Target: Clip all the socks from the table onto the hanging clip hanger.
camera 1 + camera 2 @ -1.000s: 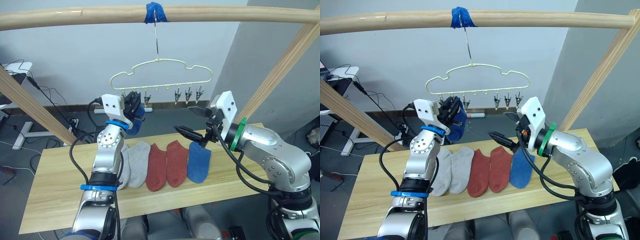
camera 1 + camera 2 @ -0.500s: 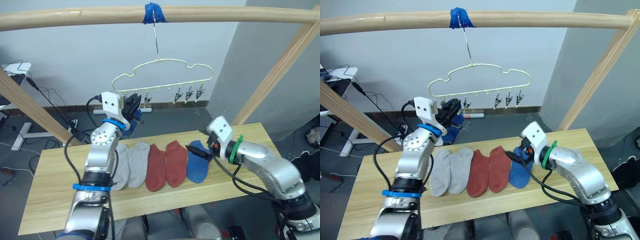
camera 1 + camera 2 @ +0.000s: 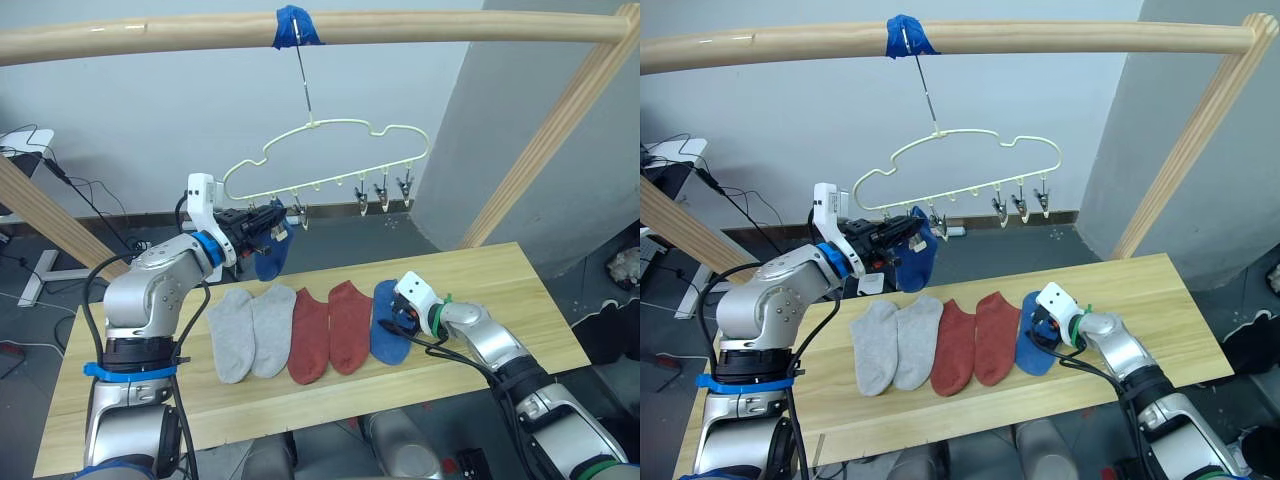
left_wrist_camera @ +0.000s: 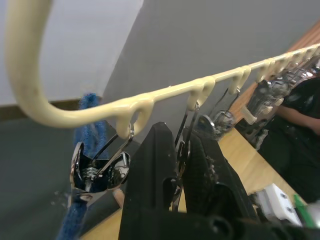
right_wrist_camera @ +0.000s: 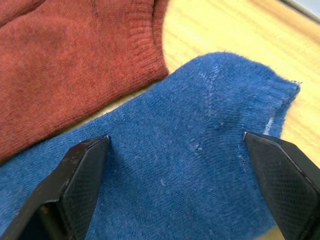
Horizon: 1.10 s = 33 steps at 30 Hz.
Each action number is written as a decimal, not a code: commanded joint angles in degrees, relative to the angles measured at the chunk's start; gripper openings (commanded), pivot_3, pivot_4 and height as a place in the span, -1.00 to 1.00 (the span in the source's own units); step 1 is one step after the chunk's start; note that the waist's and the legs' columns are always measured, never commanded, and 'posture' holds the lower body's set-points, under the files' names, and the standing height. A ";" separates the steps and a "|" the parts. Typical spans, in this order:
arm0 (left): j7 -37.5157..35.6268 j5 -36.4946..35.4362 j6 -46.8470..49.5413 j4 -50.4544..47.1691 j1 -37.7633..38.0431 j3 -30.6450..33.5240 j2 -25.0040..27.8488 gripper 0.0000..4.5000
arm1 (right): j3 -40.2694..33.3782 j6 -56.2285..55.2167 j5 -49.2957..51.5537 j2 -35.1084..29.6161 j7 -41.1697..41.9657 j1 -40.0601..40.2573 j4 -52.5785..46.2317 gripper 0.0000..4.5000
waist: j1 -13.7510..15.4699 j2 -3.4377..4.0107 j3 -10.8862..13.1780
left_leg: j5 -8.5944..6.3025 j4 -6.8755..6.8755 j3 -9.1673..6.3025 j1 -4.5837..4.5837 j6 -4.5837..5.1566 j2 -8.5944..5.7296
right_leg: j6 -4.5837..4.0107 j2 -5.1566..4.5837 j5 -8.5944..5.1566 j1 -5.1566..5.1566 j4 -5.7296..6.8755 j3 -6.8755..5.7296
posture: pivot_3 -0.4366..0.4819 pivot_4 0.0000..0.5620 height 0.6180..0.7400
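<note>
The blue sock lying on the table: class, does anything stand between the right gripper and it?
Nothing visible does. The right gripper is open, its fingers spread either side of the blue sock on the table. The rust red sock lies beside it, not in the way.

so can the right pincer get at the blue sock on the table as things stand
Probably yes. The right pincer is open and sits low over the blue sock on the table, one finger to each side of the cuff. Nothing lies between them; the red sock lies alongside.
</note>
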 commanded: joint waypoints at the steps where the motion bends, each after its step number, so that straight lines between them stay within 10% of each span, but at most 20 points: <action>1: -0.87 -5.23 8.76 -4.66 1.70 1.22 2.46 -0.91 | -0.90 -2.43 -1.73 1.48 1.09 -0.47 5.68 0.92 | 0.04 0.00 0.00 | 0.00 0.00 -0.01 0.02 0.00 0.00 | 0.00 0.00 0.00 0.00 0.02 0.00 | -0.34 -0.18 1.00; 14: 1.51 -11.53 17.12 -6.02 2.18 4.22 3.17 -0.91 | -3.76 -5.33 -2.74 -0.77 4.48 7.19 -6.95 -0.95 | 1.53 0.07 0.05 | -0.01 -0.06 -0.07 0.63 -0.01 0.02 | -0.03 0.04 -0.03 0.62 -0.12 -0.05 | -0.31 -0.15 1.00; 24: 15.00 -25.40 34.76 2.78 -5.16 17.81 -3.64 -0.91 | -5.33 6.94 0.94 -4.18 6.95 12.89 -45.65 -0.98 | 1.49 0.21 0.44 | -0.02 -0.06 -0.12 0.50 -0.02 0.01 | -0.01 0.04 -0.04 0.48 -0.13 -0.07 | -0.35 -0.14 1.00; 33: 23.95 -31.06 39.34 5.19 -8.73 23.25 -7.63 -0.91 | 1.03 11.08 -1.78 3.57 4.27 4.83 -46.68 -0.98 | 1.77 0.20 0.44 | -0.03 -0.03 -0.17 0.06 -0.05 -0.02 | -0.01 -0.03 -0.02 0.18 -0.24 -0.14 | -0.38 -0.18 1.00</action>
